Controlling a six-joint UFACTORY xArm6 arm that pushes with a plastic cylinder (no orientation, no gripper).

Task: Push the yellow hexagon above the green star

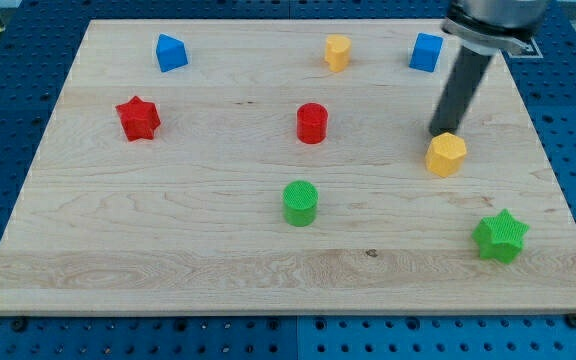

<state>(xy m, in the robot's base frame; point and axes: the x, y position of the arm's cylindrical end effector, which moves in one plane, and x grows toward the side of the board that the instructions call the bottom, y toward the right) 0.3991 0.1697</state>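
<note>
- Right, my tip (435, 133) – the lower end of the dark rod, the tool here – sits at the view's right, touching or just about touching the upper-left edge of the yellow hexagon (447, 154).
- Tool state: a plain straight rod, nothing to spread or pinch – it holds nothing, only rests against the block's edge; whether there is a hair of gap I cannot tell.
- Rod leans up toward the view's top right, where the arm's dark housing (493, 20) cuts the frame edge.
- Yellow hexagon lies on the right part of the tabletop (168, 250), about mid-height, well apart from the board's right edge.
- Green star (501, 236) is below the hexagon and a bit to the view's right, near the bottom-right corner – the two are apart, not touching.
- Blue block (426, 52), cube-like, at the top right, just left of the rod's upper part.
- Second yellow block (337, 52), shape roughly a heart, at top centre.
- Red cylinder (311, 123) near the board's centre, upright.
- Green cylinder (300, 203) below the red one, upright, lower centre.
- Red star (138, 118) at the left, mid-height.
- Blue block (171, 53) at top left, angular, exact shape unclear.
- Tabletop is light wood, sitting on a blue perforated base (8, 120).
</note>
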